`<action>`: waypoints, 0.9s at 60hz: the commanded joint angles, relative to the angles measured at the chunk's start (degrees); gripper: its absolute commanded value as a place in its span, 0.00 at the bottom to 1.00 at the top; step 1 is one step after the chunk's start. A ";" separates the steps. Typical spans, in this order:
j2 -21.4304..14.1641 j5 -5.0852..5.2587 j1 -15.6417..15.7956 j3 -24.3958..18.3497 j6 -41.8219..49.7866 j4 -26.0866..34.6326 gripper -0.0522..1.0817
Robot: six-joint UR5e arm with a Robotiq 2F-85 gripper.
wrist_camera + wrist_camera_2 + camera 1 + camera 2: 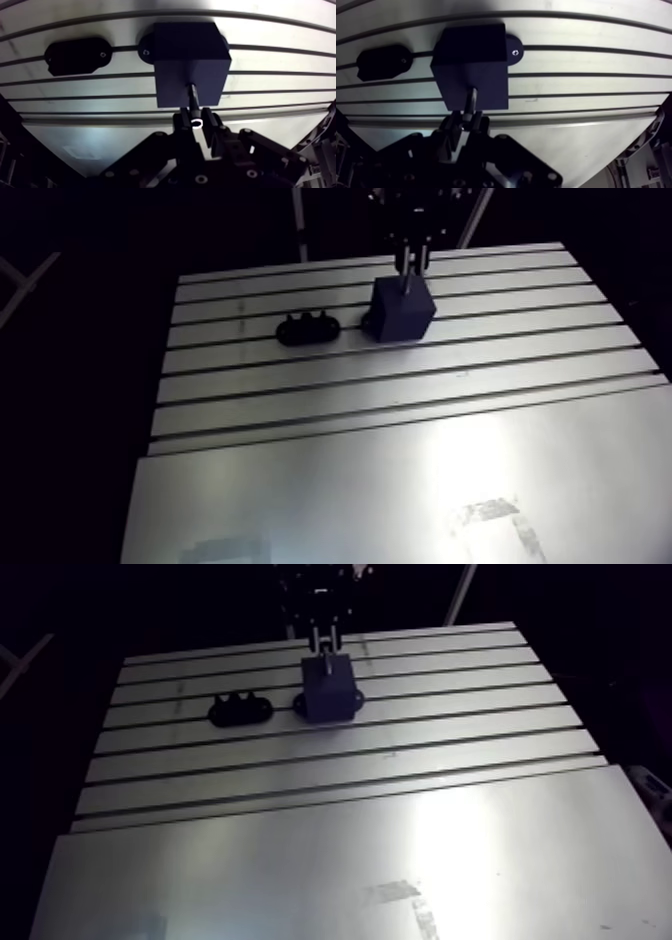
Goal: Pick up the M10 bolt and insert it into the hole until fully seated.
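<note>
One bolt (192, 97) clamped in hand (196, 120), tip at dark block's (190, 55) top

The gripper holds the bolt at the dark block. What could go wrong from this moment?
1. The bolt reaches the top of the block and its tip hides the hole, so alignment cannot be checked; if it is off-centre, it may jam instead of seating.
2. The gripper clamps only the head end, so the shaft might pivot or slip when pushed down.

Fingers (182, 122) clamped close together; pointing straight down.
</note>
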 commanded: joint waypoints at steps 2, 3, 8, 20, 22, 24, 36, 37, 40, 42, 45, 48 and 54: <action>0.05 0.00 0.01 0.08 -0.02 -0.02 1.00; 0.05 0.00 0.01 0.08 -0.02 -0.02 1.00; 0.05 0.00 -0.16 0.18 -0.02 -0.11 1.00; 0.05 0.00 -0.25 0.26 -0.02 -0.11 1.00; 0.05 0.00 -0.25 0.27 -0.02 -0.11 1.00; 0.05 0.00 -0.25 0.34 -0.02 -0.11 1.00; 0.05 0.00 -0.25 0.44 -0.01 -0.19 1.00; 0.05 0.00 -0.25 0.44 -0.02 -0.20 1.00; 0.05 0.00 -0.25 0.44 -0.02 -0.20 1.00; 0.05 0.00 -0.25 0.52 -0.02 -0.20 1.00; 0.05 0.00 -0.25 0.53 -0.02 -0.20 1.00; 0.05 0.07 -0.25 0.62 -0.02 -0.20 1.00; 0.05 0.09 -0.25 0.62 -0.02 -0.20 1.00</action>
